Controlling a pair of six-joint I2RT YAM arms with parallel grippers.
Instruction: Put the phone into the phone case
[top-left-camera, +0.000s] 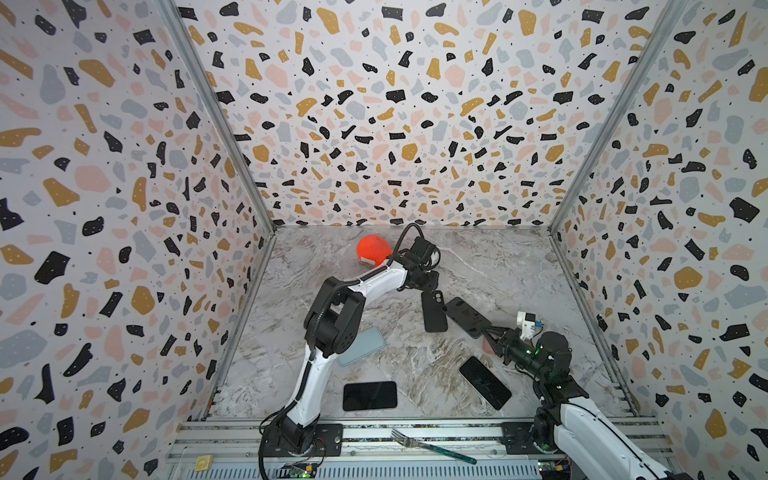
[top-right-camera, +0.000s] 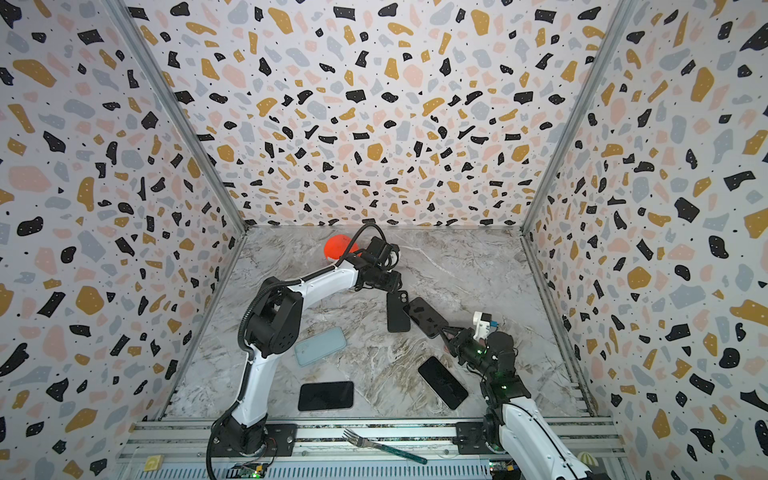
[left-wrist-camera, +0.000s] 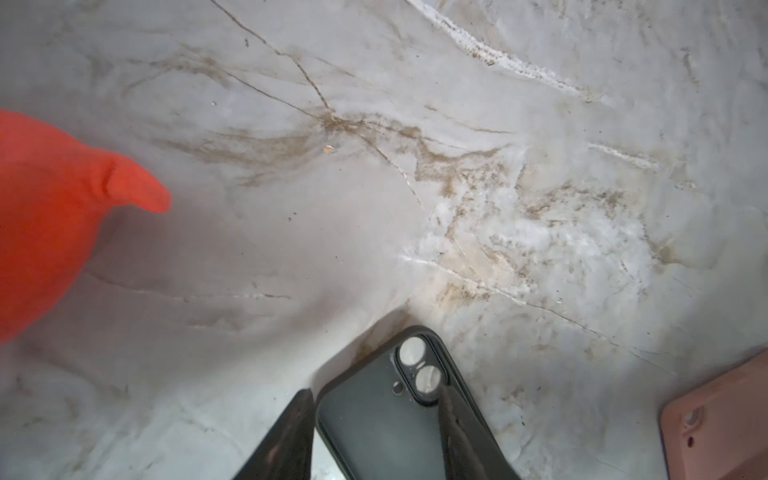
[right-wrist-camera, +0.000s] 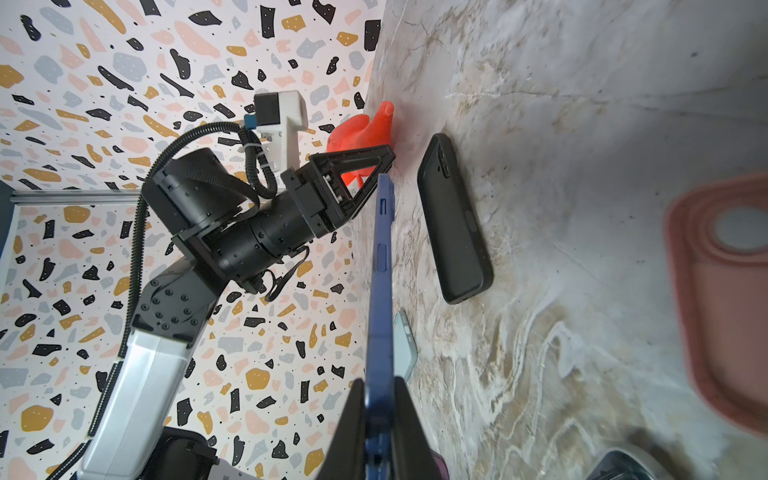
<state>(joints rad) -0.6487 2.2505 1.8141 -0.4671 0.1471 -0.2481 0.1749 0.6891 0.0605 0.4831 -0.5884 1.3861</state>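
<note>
The black phone case (top-left-camera: 433, 311) (top-right-camera: 398, 311) lies open side up on the marble table, camera cutout at its far end. My left gripper (top-left-camera: 430, 286) (left-wrist-camera: 376, 392) is open astride that far end: one finger sits just outside the case (left-wrist-camera: 374, 424) and the other lies over its inside beside the cutout. My right gripper (top-left-camera: 486, 330) (right-wrist-camera: 380, 380) is shut on the near end of the blue phone (top-left-camera: 465, 316) (right-wrist-camera: 382, 270). The phone hangs tilted above the table, just right of the case (right-wrist-camera: 453, 224), its far end close to the case's edge.
An orange rubber object (top-left-camera: 372, 249) lies at the back by the left wrist. A light blue case (top-right-camera: 320, 345) lies under the left arm and a pink case (right-wrist-camera: 723, 299) under the right gripper. Two black phones (top-left-camera: 370, 395) (top-left-camera: 485, 382) lie in front; a fork (top-left-camera: 432, 446) lies on the rail.
</note>
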